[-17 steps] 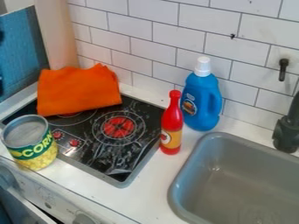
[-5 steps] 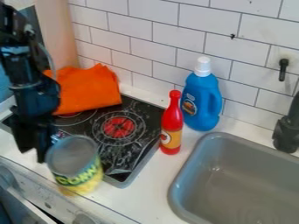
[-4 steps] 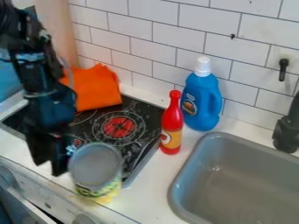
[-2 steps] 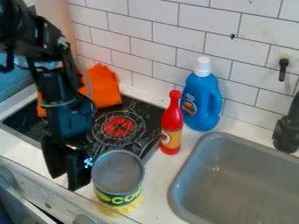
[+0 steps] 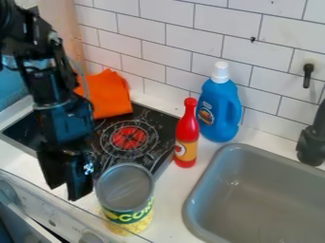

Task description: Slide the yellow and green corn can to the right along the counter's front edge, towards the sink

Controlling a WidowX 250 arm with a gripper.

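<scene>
My end effector (image 5: 65, 191) hangs at the stove's (image 5: 149, 159) near side, its two fingers apart; just beside it, a green-and-yellow can (image 5: 127, 201) stands on the white tabletop (image 5: 175, 209); beyond are a red bottle (image 5: 186, 130), a blue bottle (image 5: 219, 111) and an orange cloth (image 5: 109, 95).

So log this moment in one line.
Gripper open, beside corn can | can upright on counter | orange cloth on stove | red bottle, blue bottle near sink
</scene>
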